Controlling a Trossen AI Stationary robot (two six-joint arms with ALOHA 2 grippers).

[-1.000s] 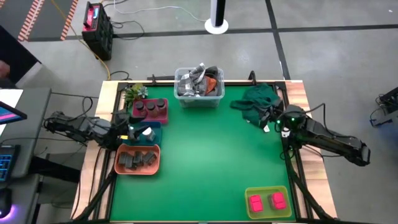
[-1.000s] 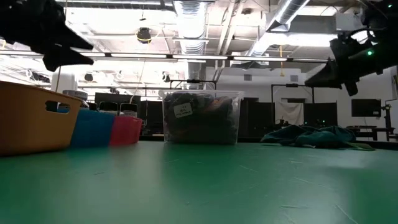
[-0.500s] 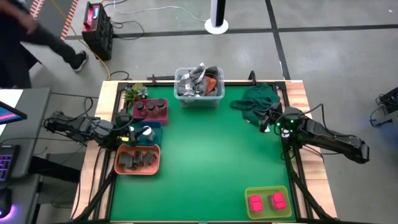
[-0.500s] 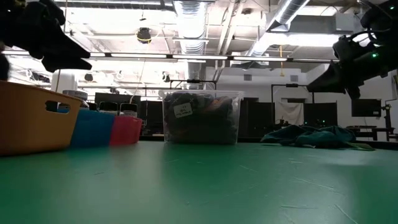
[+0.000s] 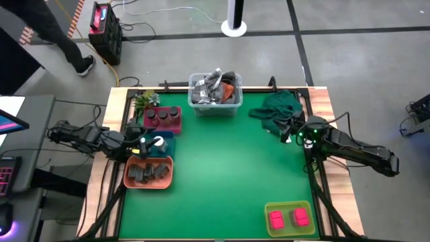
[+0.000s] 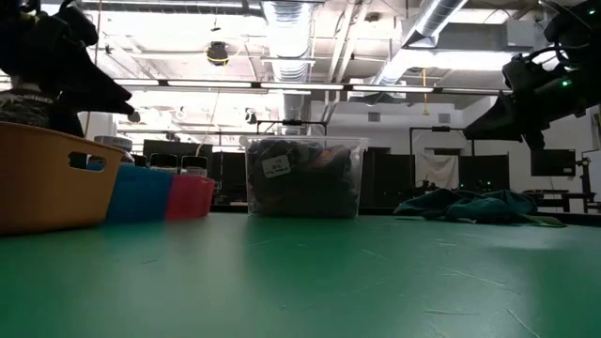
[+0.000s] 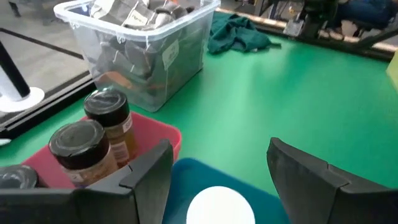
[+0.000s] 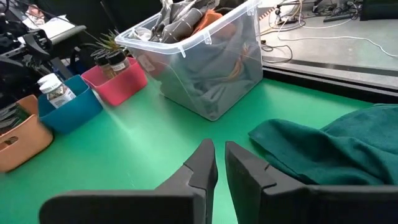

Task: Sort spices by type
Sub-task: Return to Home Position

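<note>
Worktop: a green surface (image 5: 228,171) seen from above, with one arm at each side edge.
Left end effector: (image 5: 140,142) hovers over the blue tray (image 5: 168,136) at the worktop's left edge. Its fingers (image 7: 146,171) stand partly open and grip nothing.
Right end effector: (image 5: 290,134) hangs over the right rear part, just beside the green cloth (image 5: 277,107). Its fingers (image 8: 202,165) are drawn together to a thin slit and grip nothing.
Dark round jars: (image 5: 161,115) several stand upright in the red tray (image 5: 176,126), at the left rear.
White-topped jar: sits in the blue tray, between the red tray and the orange tray (image 5: 127,176).
Dark grey tins: (image 5: 148,172) lie together in the orange tray, the frontmost of the three left trays.
Pink blocks: (image 5: 289,218) two lie side by side in the yellow tray (image 5: 270,210) at the front right corner, well apart from the other spices.
Clear bin: (image 5: 236,101) at rear centre, full of clutter.
Plant: (image 5: 144,101) small and green, at the rear left corner beside the red tray.
Person: (image 5: 64,44) a leg and shoe show on the floor beyond the rear left corner.
</note>
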